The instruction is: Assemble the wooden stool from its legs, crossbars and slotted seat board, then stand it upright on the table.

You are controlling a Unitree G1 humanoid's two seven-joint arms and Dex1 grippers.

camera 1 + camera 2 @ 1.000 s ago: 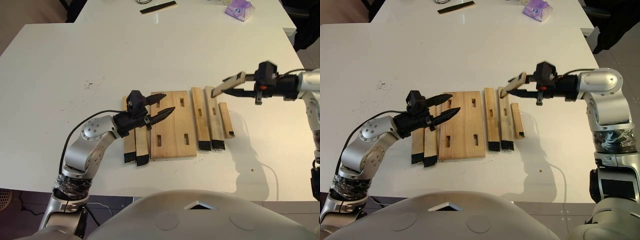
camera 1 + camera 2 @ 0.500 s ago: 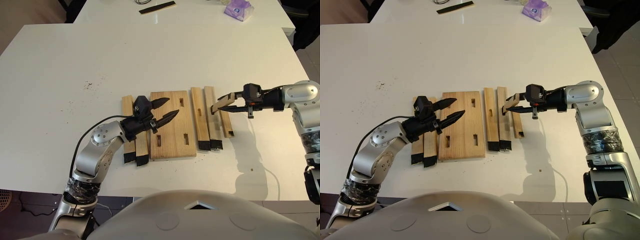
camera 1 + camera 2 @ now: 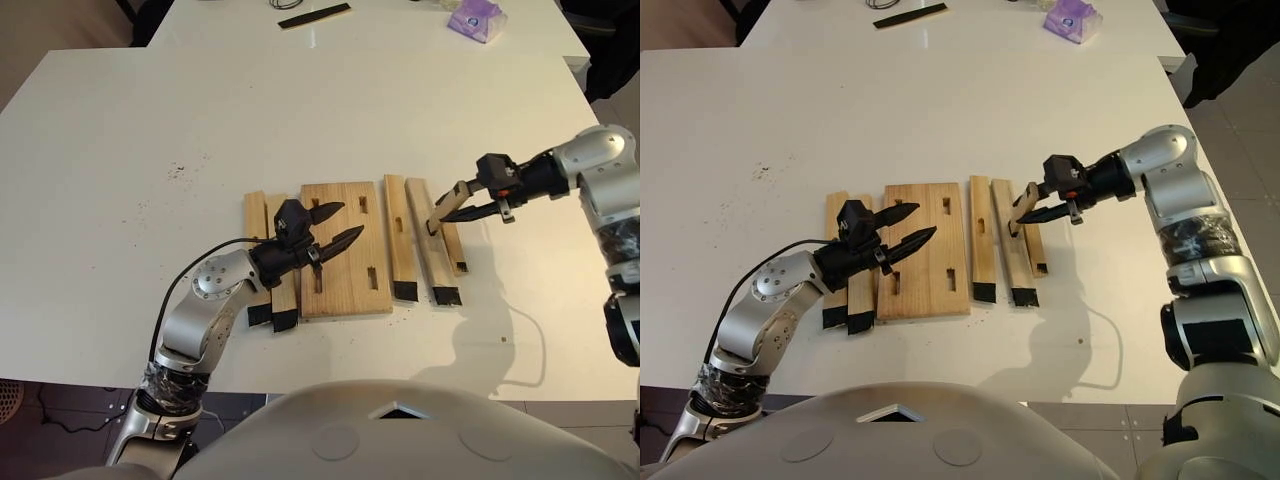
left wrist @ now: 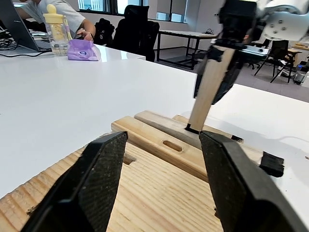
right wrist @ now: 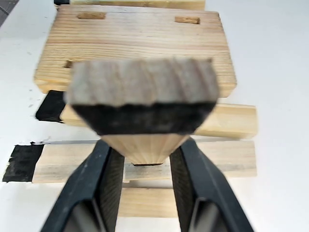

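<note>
The slotted seat board [image 3: 345, 250] lies flat mid-table. Two legs [image 3: 258, 240] lie along its left side. To its right lie two more legs [image 3: 397, 235] and a short crossbar [image 3: 452, 245]. My left gripper [image 3: 348, 220] hovers open just over the board's left half, fingers [image 4: 96, 183] spread with nothing between them. My right gripper [image 3: 452, 202] is shut on another crossbar [image 3: 442, 210], held tilted. Its lower end rests at the slot of the outer right leg [image 3: 430, 250], which lies skewed. The held crossbar's end [image 5: 142, 106] sits between my right fingers [image 5: 104, 183].
A black strip [image 3: 315, 14] and a purple tissue pack [image 3: 478, 18] lie on the far table. Dark crumbs [image 3: 180, 170] dot the table to the left. Open tabletop surrounds the parts, and the front edge is near the legs' black ends.
My right gripper came down and in with the crossbar, its end now on the outer right leg, which has skewed. My left gripper stayed over the board.
</note>
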